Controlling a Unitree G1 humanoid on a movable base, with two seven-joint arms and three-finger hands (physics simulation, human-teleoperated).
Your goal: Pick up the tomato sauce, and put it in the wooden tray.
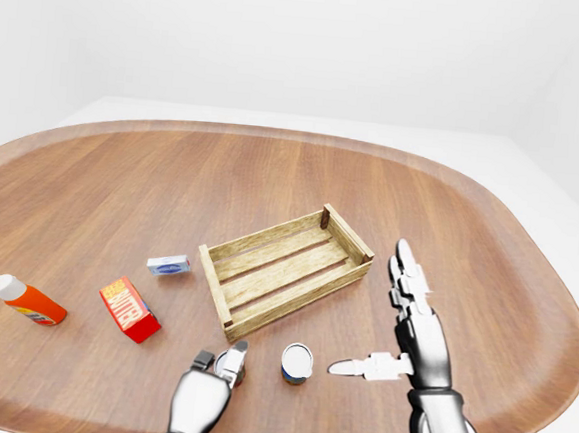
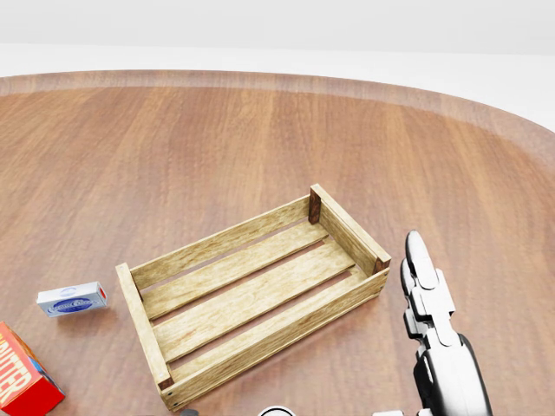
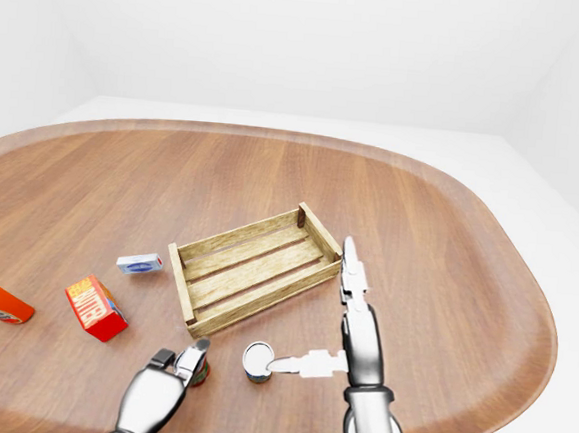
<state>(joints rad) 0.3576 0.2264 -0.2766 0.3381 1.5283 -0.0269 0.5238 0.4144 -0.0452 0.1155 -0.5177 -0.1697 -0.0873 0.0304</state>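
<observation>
A small can [image 1: 297, 363] with a light lid stands upright on the wooden table, just below the tray in the left-eye view. The wooden tray [image 1: 225, 297] is a slatted crate and holds nothing. My right hand [image 1: 370, 313] is open to the right of the can, its fingers [image 2: 422, 282] pointing up and its thumb stretched left almost to the can. My left hand [image 1: 220, 360] is to the left of the can, fingers apart. The tomato sauce, a small dark can [image 3: 202, 373], is mostly hidden behind it.
To the left of the tray in the left-eye view lie a small blue and white box [image 1: 168, 264], a red and orange box [image 1: 129, 308] and an orange bottle with a white cap [image 1: 26, 299]. The table's rounded edge [image 1: 556, 398] runs close to the right.
</observation>
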